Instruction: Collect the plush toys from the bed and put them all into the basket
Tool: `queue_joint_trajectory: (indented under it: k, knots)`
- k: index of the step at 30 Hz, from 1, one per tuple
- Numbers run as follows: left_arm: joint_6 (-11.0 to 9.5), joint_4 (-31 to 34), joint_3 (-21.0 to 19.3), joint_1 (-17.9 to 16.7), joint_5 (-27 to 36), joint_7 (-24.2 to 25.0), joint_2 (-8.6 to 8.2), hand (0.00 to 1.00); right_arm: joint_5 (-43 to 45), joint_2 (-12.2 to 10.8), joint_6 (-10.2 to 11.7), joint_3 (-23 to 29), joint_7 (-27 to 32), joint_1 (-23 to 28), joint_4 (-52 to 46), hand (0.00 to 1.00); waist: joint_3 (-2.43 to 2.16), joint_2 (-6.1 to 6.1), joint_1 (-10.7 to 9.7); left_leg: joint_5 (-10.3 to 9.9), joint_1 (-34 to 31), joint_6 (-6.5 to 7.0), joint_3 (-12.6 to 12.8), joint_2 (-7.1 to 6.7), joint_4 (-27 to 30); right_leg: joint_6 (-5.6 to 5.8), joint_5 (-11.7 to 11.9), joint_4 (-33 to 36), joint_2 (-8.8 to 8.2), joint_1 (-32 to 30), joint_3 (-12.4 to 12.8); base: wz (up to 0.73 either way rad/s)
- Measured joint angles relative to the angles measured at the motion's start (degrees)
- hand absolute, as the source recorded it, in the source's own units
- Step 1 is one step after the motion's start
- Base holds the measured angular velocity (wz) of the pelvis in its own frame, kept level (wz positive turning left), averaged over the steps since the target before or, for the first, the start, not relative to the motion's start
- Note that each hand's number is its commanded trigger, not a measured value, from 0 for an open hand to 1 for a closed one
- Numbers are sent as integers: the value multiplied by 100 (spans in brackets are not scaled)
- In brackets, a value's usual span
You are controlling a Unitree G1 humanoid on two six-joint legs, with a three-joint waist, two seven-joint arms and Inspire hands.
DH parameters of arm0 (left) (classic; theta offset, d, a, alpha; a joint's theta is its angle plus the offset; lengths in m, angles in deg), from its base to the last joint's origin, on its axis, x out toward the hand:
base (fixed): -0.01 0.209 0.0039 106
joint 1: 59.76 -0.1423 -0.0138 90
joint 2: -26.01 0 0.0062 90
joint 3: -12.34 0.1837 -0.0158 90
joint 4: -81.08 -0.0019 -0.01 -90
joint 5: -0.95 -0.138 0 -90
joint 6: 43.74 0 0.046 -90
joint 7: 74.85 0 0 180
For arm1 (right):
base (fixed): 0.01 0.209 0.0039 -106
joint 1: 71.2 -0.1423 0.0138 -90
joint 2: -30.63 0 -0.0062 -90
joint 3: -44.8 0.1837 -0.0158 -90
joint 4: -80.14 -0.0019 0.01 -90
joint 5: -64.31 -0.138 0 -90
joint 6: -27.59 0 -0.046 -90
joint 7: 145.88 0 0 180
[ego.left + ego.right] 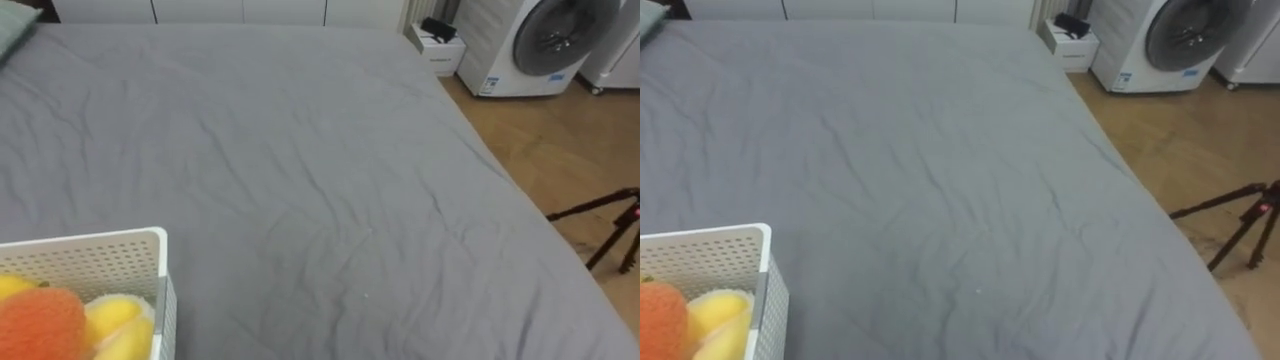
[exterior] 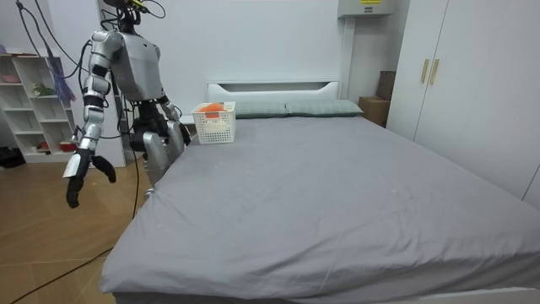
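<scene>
A white perforated basket sits on the grey bed at the lower left of the eye views. It holds an orange plush toy and yellow ones. In the room view the basket stands near the head end, beside where I stand at the bed's side. My right hand hangs low over the floor, away from the bed, its relaxed fingers holding nothing. My left hand is by my hip, close to the basket.
The wrinkled grey sheet stretches ahead to the far edge. Beyond it stand a washing machine and a small white box, and a black tripod stands on the wood floor. Pillows lie by the headboard, and a shelf is behind me.
</scene>
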Motion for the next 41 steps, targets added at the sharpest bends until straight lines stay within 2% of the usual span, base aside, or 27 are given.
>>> queue_joint_trajectory:
  k: [3, 5, 10, 22, 26, 29, 41]
  knots:
    - [10, 1, 11, 3, -5, 0, -77, 0, 219, -170, -122, -315, -340, 6, 287, 0, -24, 66, 13, 11, 14, 19, -18, -3, 5, -1, 0, -10, -6, 25, -36, 1]
    - [10, -3, 103, 4, -9, 0, -133, 0, 432, -288, -224, -539, -548, 11, 294, 0, -20, 136, 68, 11, 16, 19, -16, -3, -3, -1, 0, -15, -5, 18, -34, 0]
    - [51, -2, 376, 44, 6, -3, -208, 0, 721, -404, -389, -837, -697, -101, 181, 0, -23, 266, 115, 16, 14, 15, -32, -4, -6, -6, -3, -6, -10, 6, -67, 4]
    - [121, -119, 621, 144, 218, -61, -366, 0, 2237, -464, -501, -1265, -764, -491, -337, 0, -19, 277, 194, 17, 18, 6, -114, -4, -8, -22, -51, -8, -29, 48, -214, 4]
    - [129, -119, 691, 197, 281, -71, -408, 0, 2291, -544, -509, -1608, -732, -474, -389, 0, -20, 304, 342, 19, 21, 2, -167, -10, 7, -25, -56, -9, -39, 63, -274, 5]
    - [140, -117, 768, 209, 328, -71, -437, 0, 2342, -555, -509, -1636, -723, -472, -400, 0, -18, 351, 442, 19, 20, 2, -170, -12, 4, -25, -63, -14, -41, 65, -276, 1]
    - [163, -110, 1005, 209, 332, -52, -454, 0, 2339, -557, -507, -2034, -705, -479, -405, 0, -14, 378, 476, 20, 20, -1, -190, -14, -1, -27, -77, -13, -45, 78, -296, 0]
